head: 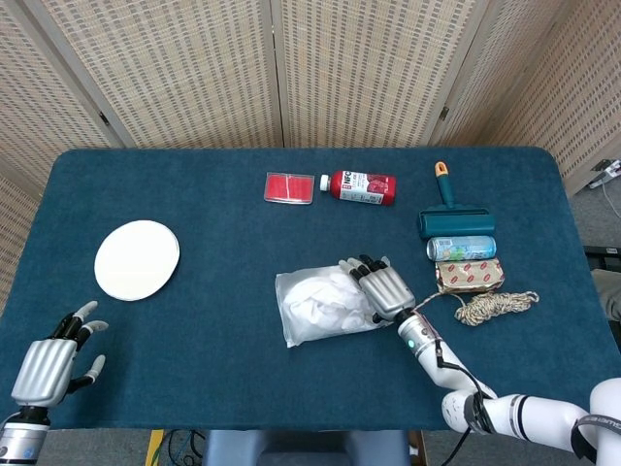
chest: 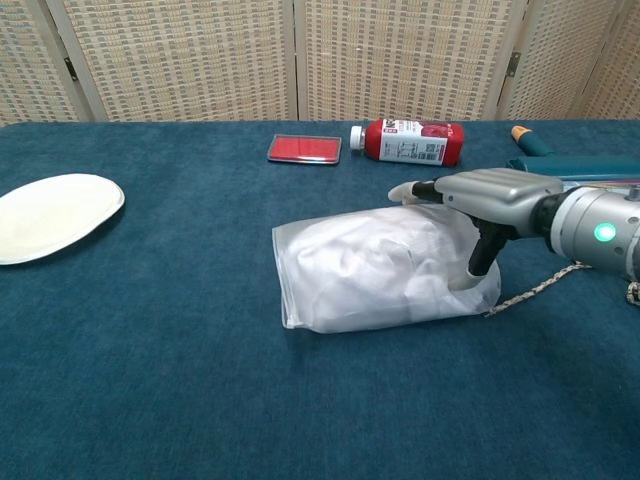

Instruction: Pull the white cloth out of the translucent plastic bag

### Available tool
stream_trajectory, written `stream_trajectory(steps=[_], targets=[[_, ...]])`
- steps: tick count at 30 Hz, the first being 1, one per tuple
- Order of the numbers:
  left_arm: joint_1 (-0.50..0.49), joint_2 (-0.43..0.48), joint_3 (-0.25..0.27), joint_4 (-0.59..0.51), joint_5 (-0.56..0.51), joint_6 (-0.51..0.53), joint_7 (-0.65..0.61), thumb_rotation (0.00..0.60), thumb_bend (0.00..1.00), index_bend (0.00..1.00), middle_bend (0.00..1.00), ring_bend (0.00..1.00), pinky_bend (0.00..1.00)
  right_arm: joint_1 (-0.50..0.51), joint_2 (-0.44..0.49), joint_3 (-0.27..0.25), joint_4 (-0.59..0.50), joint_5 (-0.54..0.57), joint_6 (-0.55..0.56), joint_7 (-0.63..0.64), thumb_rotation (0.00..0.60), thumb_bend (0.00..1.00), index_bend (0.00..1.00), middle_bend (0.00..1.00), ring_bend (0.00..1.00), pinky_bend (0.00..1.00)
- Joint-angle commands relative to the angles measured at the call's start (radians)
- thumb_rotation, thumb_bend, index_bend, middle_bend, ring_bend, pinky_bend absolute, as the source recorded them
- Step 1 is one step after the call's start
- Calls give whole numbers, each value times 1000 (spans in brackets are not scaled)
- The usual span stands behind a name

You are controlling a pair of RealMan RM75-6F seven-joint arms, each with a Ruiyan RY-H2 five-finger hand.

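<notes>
Head view: one translucent plastic bag [head: 325,307] with one white cloth [head: 320,301] inside lies mid-desk [head: 213,291], long axis left-right, slightly tilted. The right robot hand [head: 383,288] lies flat on its right end; the left robot hand [head: 47,367] hovers released.

Chest view: the right robot hand's thumb [chest: 480,262] presses the bag's right end; whether it grasps, one cannot tell.

The bag [head: 325,304] is translucent plastic, lying flat on the blue counter [head: 223,320] near its middle, its long side roughly left to right. The white cloth [chest: 365,265] sits crumpled inside, filling most of it, showing through the plastic as rumpled folds.
</notes>
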Motion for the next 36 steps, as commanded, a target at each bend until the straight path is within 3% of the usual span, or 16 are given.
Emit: stream_trajectory(steps=[1, 4, 9, 16, 21, 36], targets=[[0, 0, 0, -1, 0, -1, 1, 600, 374, 298, 125, 164, 527, 18, 10, -9, -3, 24, -21, -7, 600, 0, 78, 223, 165, 346], [-1, -1, 1, -2, 1, -2, 3, 600, 375, 298, 132, 170, 529, 32, 14, -13, -4, 40, -40, 5, 600, 65, 159, 301, 240, 381], [-1, -4, 3, -3, 1, -3, 5, 600, 375, 298, 138, 175, 533, 44, 7, -23, 11, 24, -38, 28, 600, 338, 327, 434, 377, 488], [1, -9, 6, -3, 2, -4, 7, 600, 375, 298, 148, 182, 534, 28, -24, -35, 54, -91, 30, 110, 600, 556, 511, 597, 545, 644], [1, -11, 5, -3, 5, -2, 6, 600, 374, 298, 160, 195, 538, 5, -28, -44, 85, -209, 97, 214, 600, 600, 575, 658, 609, 695], [-41, 9, -40, -75, -1, -20, -22, 600, 375, 277, 237, 294, 574, -68, -9, -35, 176, -459, 365, 504, 600, 604, 588, 670, 618, 703]])
